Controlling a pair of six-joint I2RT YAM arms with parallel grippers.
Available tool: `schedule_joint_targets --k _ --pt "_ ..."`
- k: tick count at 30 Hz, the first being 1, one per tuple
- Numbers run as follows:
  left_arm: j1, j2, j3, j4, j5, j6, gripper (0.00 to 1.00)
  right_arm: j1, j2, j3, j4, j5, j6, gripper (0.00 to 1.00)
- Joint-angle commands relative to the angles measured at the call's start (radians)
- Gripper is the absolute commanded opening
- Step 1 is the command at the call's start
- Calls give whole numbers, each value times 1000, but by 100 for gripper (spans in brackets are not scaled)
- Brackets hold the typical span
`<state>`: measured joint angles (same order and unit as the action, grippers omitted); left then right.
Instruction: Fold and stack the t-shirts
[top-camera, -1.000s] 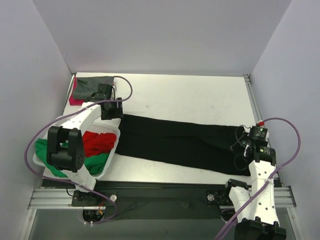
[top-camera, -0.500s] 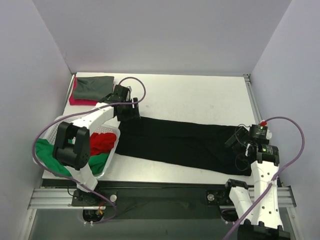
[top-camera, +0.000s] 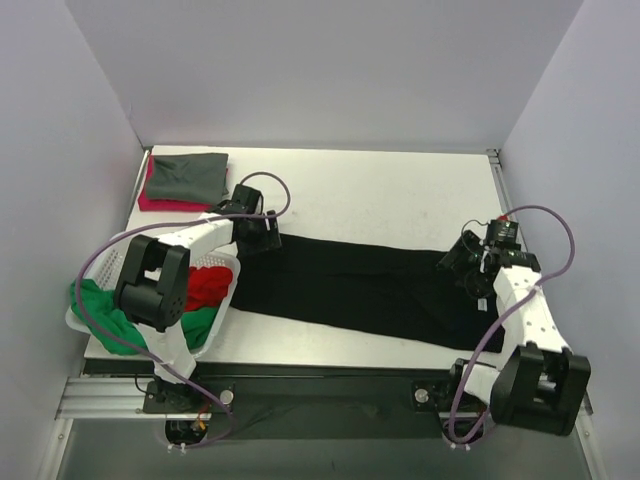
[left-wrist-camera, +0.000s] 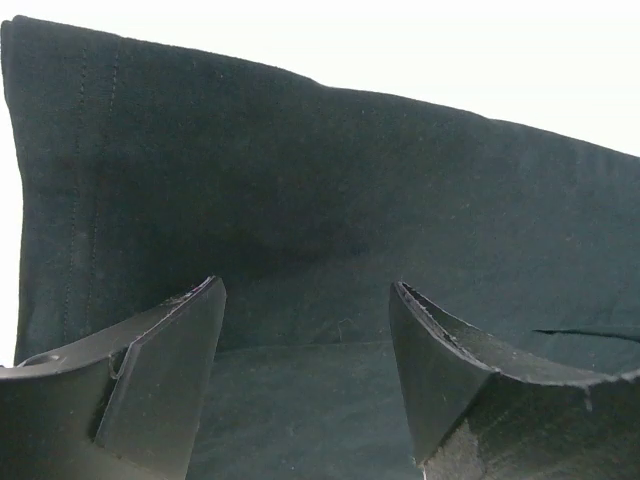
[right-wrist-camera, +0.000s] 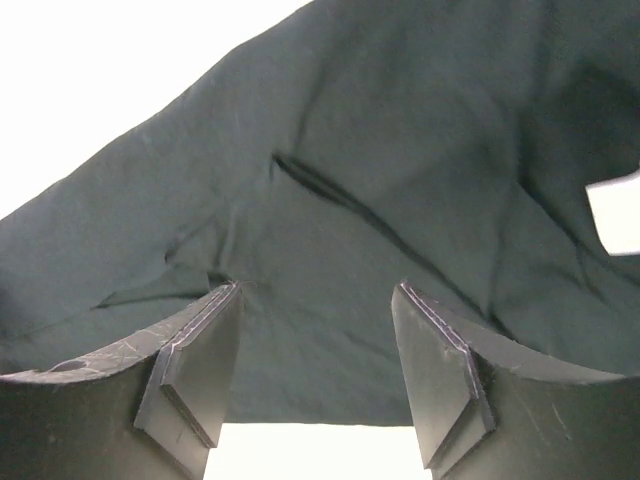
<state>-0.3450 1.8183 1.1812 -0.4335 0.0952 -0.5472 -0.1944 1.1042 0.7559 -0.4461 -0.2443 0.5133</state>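
Note:
A long black t-shirt (top-camera: 360, 290) lies as a folded strip across the table, from beside the basket to the right side. My left gripper (top-camera: 266, 240) stands open low over its left far corner, with black cloth (left-wrist-camera: 320, 180) between and beyond its fingers (left-wrist-camera: 165, 375). Above the shirt's right end my right gripper (top-camera: 449, 264) is open, and wrinkled black cloth (right-wrist-camera: 400, 150) lies under it, nothing pinched. A grey-green t-shirt (top-camera: 190, 175) lies folded on a pink-red one (top-camera: 150, 203) at the far left corner.
A white perforated basket (top-camera: 226, 262) stands at the near left, holding a red t-shirt (top-camera: 205, 285) and a green t-shirt (top-camera: 100, 305) that spills over its left side. White table (top-camera: 380, 195) lies beyond the black shirt. Walls close in the left, right and back.
My left gripper moved from the folded stack right and down to the black shirt's left corner. My right gripper opened and shifted toward the far side of the shirt's right end.

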Motion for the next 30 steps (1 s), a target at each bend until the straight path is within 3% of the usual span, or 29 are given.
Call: schedule_joint_targets --k 1,15,30 --pt "4 -2 0 56 18 -23 77 6 104 37 136 -67 -41 61" --pt "9 19 14 44 15 -22 77 53 448 164 245 -87 -84 52" --pt "17 15 3 47 18 -23 77 131 367 80 198 -6 -114 47"
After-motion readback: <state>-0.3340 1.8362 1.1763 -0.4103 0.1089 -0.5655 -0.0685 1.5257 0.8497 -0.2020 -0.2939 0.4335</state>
